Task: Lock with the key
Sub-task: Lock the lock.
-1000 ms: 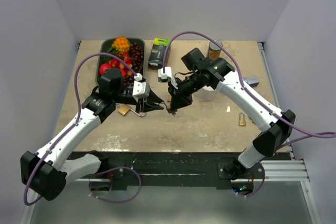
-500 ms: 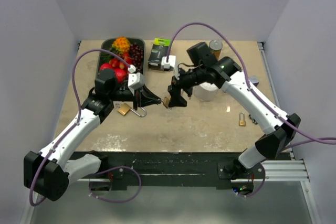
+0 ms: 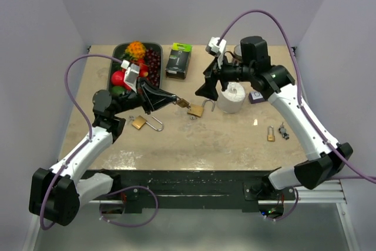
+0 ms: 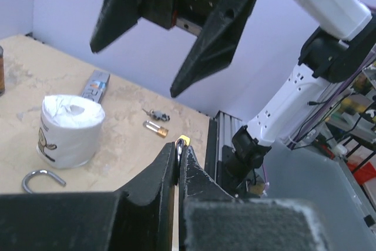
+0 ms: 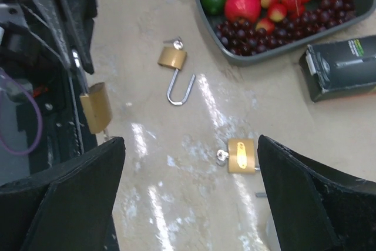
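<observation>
My left gripper (image 3: 174,99) is shut on the shackle of a brass padlock (image 3: 183,103), which it holds above the table. In the left wrist view only a yellow tip of that padlock (image 4: 183,140) shows past the closed fingers (image 4: 161,171). In the right wrist view the same padlock (image 5: 96,107) hangs at the left. My right gripper (image 3: 210,89) is open and holds nothing. It hovers above a second brass padlock (image 5: 241,156) lying on the table with a key (image 5: 221,156) in it and its shackle open.
A third padlock (image 3: 139,123) lies open-shackled at the left. A small padlock (image 3: 271,134) and loose keys (image 3: 284,131) lie at the right. A toilet roll (image 3: 234,97), a fruit tray (image 3: 115,63) and a black box (image 3: 178,60) stand behind.
The right gripper has opened wide and drawn back up and to the right, away from the left one. The left gripper has shut and lifted back with the padlock.
</observation>
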Robot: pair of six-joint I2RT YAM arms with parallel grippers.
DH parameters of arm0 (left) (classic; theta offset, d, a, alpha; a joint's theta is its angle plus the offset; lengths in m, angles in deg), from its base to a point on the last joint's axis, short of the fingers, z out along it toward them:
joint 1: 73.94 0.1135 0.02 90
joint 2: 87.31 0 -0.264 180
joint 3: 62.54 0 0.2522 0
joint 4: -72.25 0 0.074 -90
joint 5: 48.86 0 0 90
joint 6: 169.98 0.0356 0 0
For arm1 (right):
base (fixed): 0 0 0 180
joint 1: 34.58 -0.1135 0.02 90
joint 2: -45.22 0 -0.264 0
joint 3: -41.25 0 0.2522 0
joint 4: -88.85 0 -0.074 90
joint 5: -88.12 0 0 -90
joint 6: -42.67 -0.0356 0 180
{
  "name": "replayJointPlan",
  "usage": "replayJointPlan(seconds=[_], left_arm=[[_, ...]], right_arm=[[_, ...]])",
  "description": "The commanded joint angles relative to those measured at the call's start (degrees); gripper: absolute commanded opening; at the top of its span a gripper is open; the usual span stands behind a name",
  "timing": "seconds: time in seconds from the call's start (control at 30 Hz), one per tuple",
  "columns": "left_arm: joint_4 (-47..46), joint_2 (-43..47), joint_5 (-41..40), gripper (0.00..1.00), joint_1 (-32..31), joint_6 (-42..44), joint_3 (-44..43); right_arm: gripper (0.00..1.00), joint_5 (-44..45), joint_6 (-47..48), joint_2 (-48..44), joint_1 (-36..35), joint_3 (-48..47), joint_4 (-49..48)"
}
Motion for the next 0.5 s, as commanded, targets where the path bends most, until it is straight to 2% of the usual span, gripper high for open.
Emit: replayJointPlan(seconds=[0.0, 0.1, 0.33, 0.47], left_arm=[[-10.3, 1.2, -3.9, 0.00, 0.3, -6.7, -1.7], [-10.3, 1.4, -4.5, 0.00, 0.3, -6.8, -2.7], [-11.0, 1.7, -5.6, 0.00, 0.3, -7.3, -3.6], [-12.2, 1.4, -5.8, 0.00, 0.3, -7.9, -3.9]], right_arm=[[0.98, -5.2, -8.2, -6.0, -0.2, 6.0, -15.4], [0.98, -8.7, -10.2, -8.8, -0.1, 11.1, -22.6], [0.97, -16.8, -13.7, -8.9, -1.2, 15.4, -29.3], [0.95, -15.3, -12.1, -8.3, -4.6, 16.0, -29.4]])
